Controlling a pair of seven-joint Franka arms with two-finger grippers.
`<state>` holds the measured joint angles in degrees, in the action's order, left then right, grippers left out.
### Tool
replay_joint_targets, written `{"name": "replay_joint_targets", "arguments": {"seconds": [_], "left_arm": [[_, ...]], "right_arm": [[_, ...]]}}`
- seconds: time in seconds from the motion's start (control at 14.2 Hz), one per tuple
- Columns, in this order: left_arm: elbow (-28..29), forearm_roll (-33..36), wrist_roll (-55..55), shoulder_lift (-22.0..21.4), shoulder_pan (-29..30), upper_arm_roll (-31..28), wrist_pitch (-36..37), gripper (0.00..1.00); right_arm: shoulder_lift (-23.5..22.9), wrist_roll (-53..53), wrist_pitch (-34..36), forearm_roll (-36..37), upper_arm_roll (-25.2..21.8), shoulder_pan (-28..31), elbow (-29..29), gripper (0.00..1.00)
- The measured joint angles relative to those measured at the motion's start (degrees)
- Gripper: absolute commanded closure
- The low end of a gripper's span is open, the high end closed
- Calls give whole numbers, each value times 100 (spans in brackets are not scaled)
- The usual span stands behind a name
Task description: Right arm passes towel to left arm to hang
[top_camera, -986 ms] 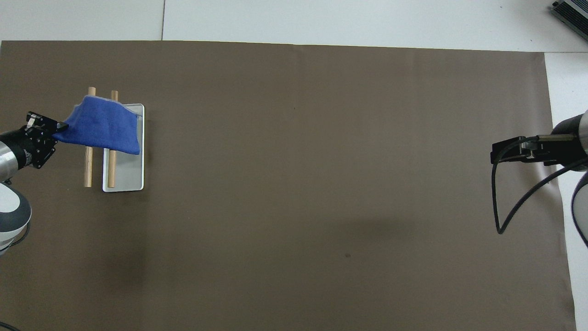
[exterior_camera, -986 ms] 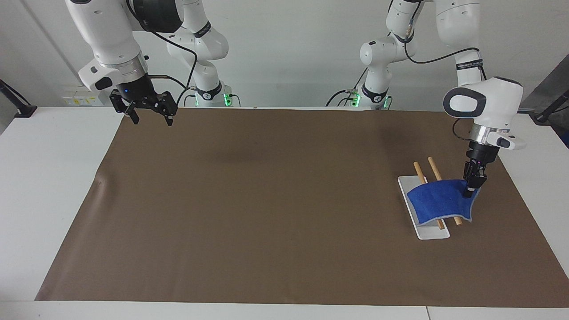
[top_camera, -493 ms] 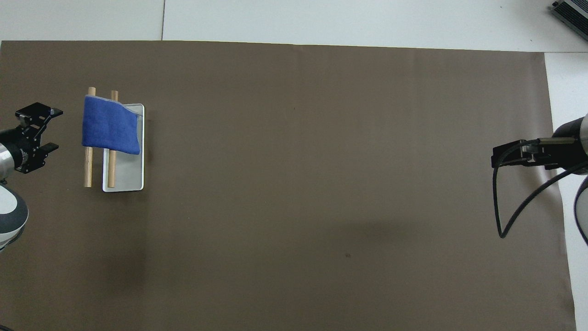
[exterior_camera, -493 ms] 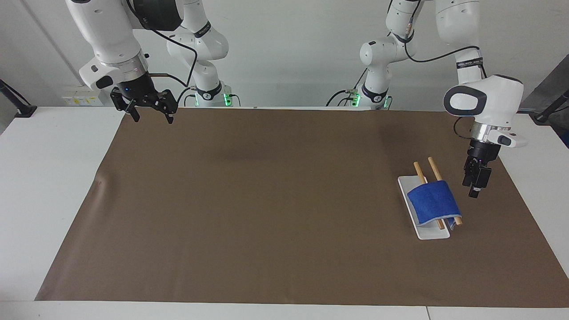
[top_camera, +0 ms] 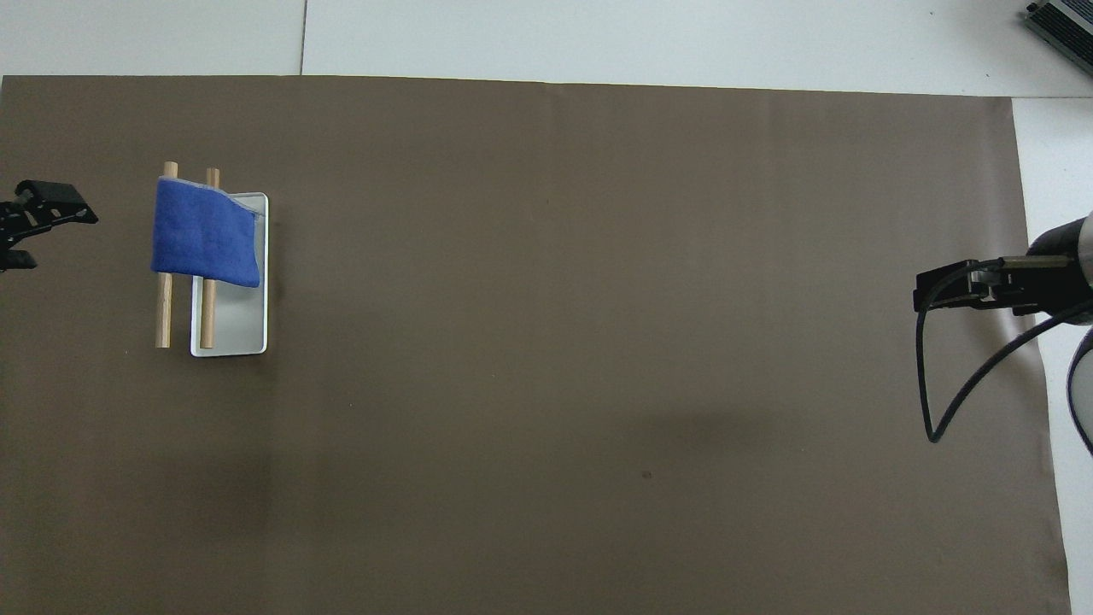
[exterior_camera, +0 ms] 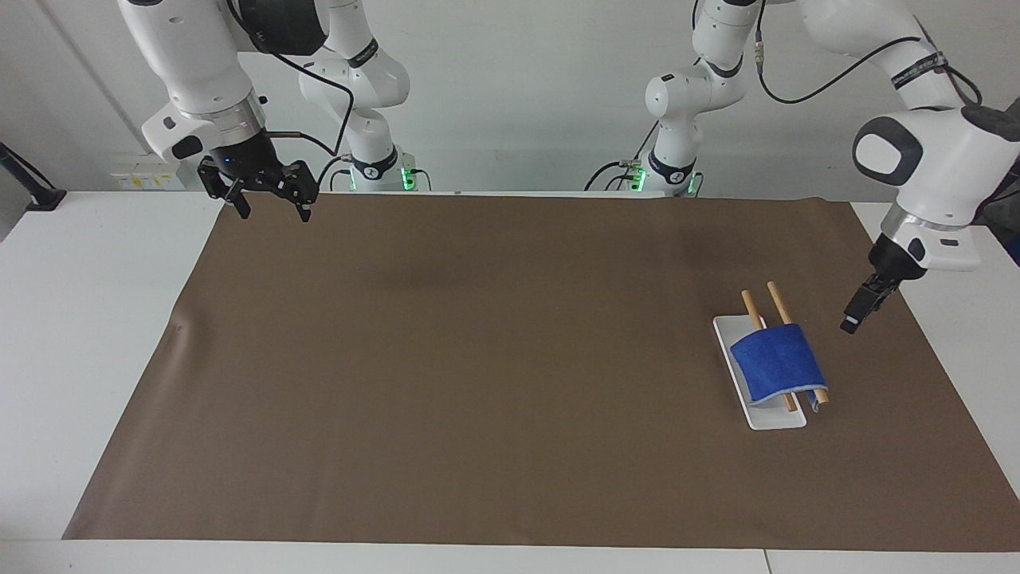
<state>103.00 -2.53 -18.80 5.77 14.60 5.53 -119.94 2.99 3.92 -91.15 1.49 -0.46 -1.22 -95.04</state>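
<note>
We are taking the white tray [exterior_camera: 771,416] as our landmark, sitting on the brown mat [exterior_camera: 494,375] toward the left arm's end of the table.

Starting at the edge of the mat farthest from the robots and working toward them, we are seeing only bare mat until we reach the tray. Two wooden rods [exterior_camera: 778,302] are lying side by side along it, one over the tray and the other just beside the tray toward the left arm's end of the table. The towel [exterior_camera: 777,363] is lying draped across both rods, covering their middle stretch, with the rod ends sticking out on either side. One corner of the towel is hanging down off the outer rod. Nothing is gripping the towel.

The left gripper [exterior_camera: 854,318] is hanging in the air over the mat's edge, beside the tray toward the left arm's end of the table, clear of the towel. In the overhead view we are seeing its two fingers [top_camera: 51,198] standing apart, with nothing between them.

The right gripper [exterior_camera: 271,209] is waiting well apart from the tray, over the mat's edge at the right arm's end of the table. Its fingers are standing spread, and it is holding nothing.
</note>
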Motion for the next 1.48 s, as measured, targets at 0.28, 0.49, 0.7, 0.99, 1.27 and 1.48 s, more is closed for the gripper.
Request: {"name": "replay_joint_targets", "arguments": {"seconds": [0.28,0.49,0.7,0.99,1.27,1.48], "left_arm": [[-799,55,1090,96,-2,30,1160,10],[-972,56,1727,-185,-61,97,1781,14],[-983,56,1923,-637,-189,287,2360,0],[-963,56,1925,-805,-245,683,2506,0],[-938,56,1932,-801,-247,748,2498,0],[-938,56,1952,-800,-322,760,2488,0]], "right_arm": [[0,0,0,0,0,0,0,0],[0,0,0,0,0,0,0,0],[0,0,0,0,0,0,0,0],[0,0,0,0,0,0,0,0],[0,0,0,0,0,0,0,0],[0,0,0,0,0,0,0,0]]}}
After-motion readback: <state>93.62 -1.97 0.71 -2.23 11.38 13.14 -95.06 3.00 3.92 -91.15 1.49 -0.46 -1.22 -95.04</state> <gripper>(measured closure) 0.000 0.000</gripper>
